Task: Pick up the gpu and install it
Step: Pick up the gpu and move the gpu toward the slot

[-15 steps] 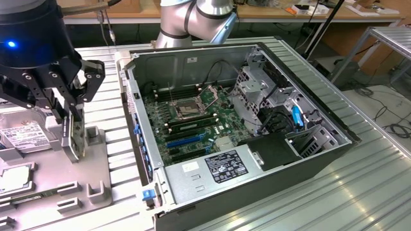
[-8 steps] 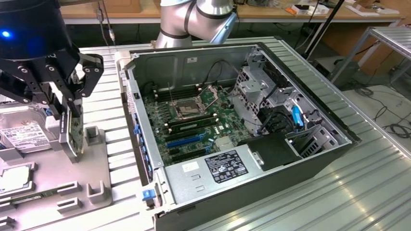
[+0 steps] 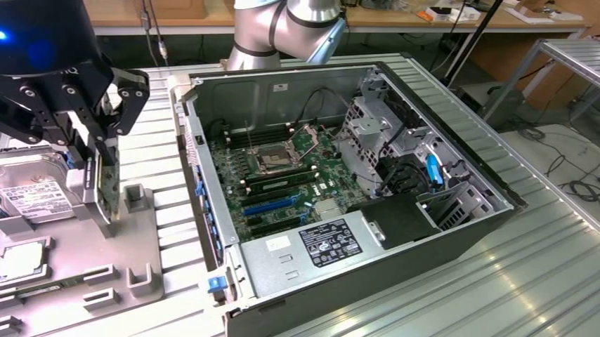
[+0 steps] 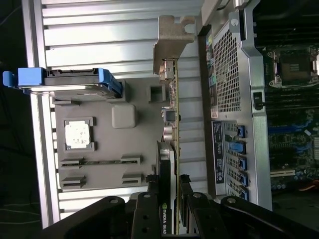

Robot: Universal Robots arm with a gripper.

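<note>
1. Black and bulky, the tool (image 3: 91, 149) is hanging at the exterior view's left, pointing straight down over the grey tray (image 3: 140, 260) on the slatted metal desk (image 3: 525, 281).
2. Its two fingers (image 4: 185, 199) are pressing on both faces of the gpu (image 3: 97, 196), clamping the end that carries the black cooler block.
3. The card is standing on edge between them, at the side of the tray nearest the computer case (image 3: 272, 91), with its silver bracket (image 4: 169, 45) at the end away from the tool.
4. I cannot tell whether its lower edge is resting in the tray or hanging just clear of it.
5. The silver arm (image 3: 281, 28) is rising behind the open case, whose motherboard (image 3: 281, 168) is lying exposed.
6. A hard drive (image 3: 33, 200) and a processor (image 4: 77, 134) are sitting in the tray beside the card.
</note>
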